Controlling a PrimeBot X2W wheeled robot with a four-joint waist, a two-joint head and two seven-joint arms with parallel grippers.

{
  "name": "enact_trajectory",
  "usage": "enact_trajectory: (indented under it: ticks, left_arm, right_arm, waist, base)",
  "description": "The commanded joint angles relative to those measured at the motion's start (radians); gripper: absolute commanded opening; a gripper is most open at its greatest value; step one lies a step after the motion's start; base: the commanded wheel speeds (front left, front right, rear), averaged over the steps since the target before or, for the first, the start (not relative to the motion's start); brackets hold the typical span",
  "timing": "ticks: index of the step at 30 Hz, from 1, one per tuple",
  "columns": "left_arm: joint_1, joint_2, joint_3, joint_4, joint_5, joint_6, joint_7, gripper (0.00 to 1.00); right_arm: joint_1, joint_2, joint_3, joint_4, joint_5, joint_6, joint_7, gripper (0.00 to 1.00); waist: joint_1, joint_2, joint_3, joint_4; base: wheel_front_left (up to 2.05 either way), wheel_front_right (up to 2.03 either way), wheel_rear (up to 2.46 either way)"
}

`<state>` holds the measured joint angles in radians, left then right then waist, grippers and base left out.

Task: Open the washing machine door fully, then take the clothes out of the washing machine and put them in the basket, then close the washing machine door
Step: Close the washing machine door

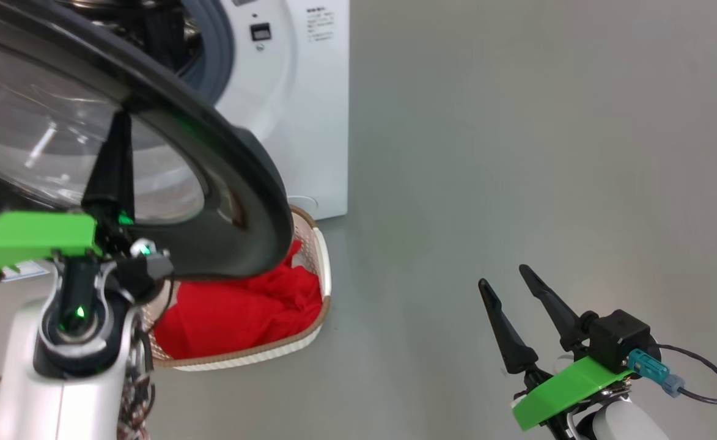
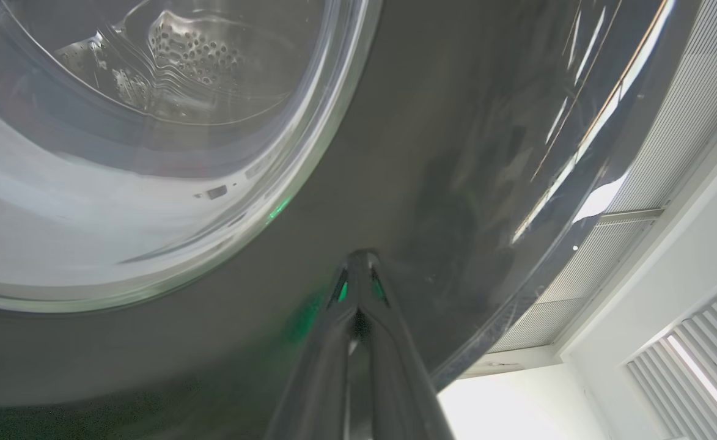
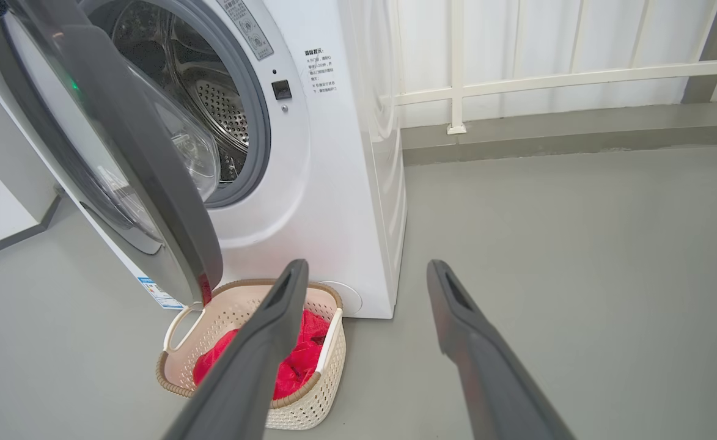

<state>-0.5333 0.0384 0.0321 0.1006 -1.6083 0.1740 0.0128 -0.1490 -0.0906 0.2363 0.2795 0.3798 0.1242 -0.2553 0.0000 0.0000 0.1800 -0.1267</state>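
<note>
With the clothes (image 1: 236,311) in the basket (image 1: 324,269), we close the washing machine door (image 1: 242,183): left pincer (image 2: 358,260), pressed together, must push it home; right pincer (image 1: 503,274) spread.

Glossy black door rim (image 1: 254,183), clear glass, perforated steel drum (image 3: 224,107), red cloth (image 1: 236,311).

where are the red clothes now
In the head view's lower left, the clothes lie in the basket on the floor before the washing machine, under the open washing machine door.

Bright daylight; glare on door (image 2: 456,183).
</note>
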Motion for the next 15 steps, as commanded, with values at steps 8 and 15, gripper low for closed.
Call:
enact_trajectory:
  ticks: [8, 15]
  left_arm:
    - [-0.175, 0.017, 0.048, 0.058, 0.013, -0.025, -0.041, 0.0]
    - [-0.3, 0.033, 0.05, 0.158, 0.015, -0.057, -0.036, 0.0]
  right_arm:
    - [-0.054, -0.007, 0.018, -0.034, 0.004, 0.007, -0.006, 1.0]
    - [-0.078, -0.009, 0.021, -0.038, 0.003, 0.007, -0.006, 1.0]
  waist:
    - [0.0, 0.0, 0.069, -0.04]
    - [0.0, 0.0, 0.109, -0.051]
  base:
    - [0.0, 0.0, 0.0]
    - [0.0, 0.0, 0.0]
